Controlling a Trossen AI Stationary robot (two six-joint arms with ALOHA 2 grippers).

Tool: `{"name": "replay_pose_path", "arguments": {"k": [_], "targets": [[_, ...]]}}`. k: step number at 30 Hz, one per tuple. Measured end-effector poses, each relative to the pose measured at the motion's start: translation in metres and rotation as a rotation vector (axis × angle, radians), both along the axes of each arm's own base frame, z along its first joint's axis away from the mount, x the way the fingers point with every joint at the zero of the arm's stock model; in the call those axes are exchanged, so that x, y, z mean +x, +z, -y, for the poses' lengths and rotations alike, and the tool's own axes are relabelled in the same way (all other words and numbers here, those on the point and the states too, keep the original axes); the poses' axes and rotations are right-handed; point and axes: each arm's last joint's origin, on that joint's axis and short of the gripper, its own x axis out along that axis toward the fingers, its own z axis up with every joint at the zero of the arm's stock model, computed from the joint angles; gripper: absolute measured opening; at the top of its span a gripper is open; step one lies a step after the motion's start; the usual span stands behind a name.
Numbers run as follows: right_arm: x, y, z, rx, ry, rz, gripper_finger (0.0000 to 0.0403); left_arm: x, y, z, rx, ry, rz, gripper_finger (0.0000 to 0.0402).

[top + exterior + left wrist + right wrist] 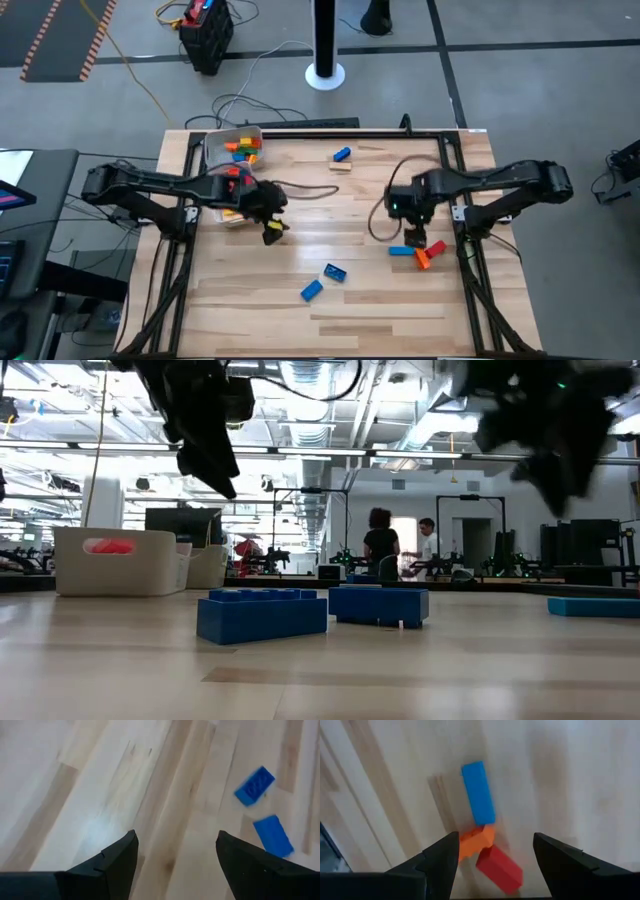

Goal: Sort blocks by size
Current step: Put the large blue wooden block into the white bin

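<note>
My left gripper is open and empty above the table's middle left. Two blue blocks lie flat on the table toward the near edge, ahead of it; they also show in the left wrist view. My right gripper is open and empty above a cluster of a blue bar, an orange block and a red block lying on the table at the right. A blue block and a tan block lie near the far edge.
Two white trays stand at the far left: one holds several orange, yellow, green and blue blocks, the other lies partly under my left arm. A black cable loops out from each arm. The low view shows people far off in the room.
</note>
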Motion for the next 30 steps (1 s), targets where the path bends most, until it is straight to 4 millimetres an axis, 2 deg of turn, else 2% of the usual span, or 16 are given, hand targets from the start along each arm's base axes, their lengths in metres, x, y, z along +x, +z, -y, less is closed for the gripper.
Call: {"name": "replay_pose_path", "arguments": {"k": [5, 12, 16, 23, 30], "targets": [[-0.004, -0.034, -0.011, 0.005, 0.029, 0.017, 0.0281, 0.010, -0.002, 0.011, 0.075, 0.016, 0.059, 0.0254], [-0.003, -0.053, -0.034, -0.089, 0.169, 0.127, 0.0281, 0.017, -0.001, 0.009, 0.031, 0.086, 0.110, 0.0254], [-0.007, -0.068, -0.044, -0.150, 0.215, 0.168, 0.0281, 0.019, 0.008, 0.008, 0.062, 0.116, 0.132, 0.0254], [-0.019, -0.092, -0.051, -0.206, 0.238, 0.190, 0.0281, 0.020, 0.014, 0.008, 0.077, 0.109, 0.144, 0.0254], [-0.022, -0.100, -0.050, -0.207, 0.200, 0.200, 0.0272, 0.020, 0.014, 0.008, 0.079, 0.107, 0.142, 0.0254]]}}
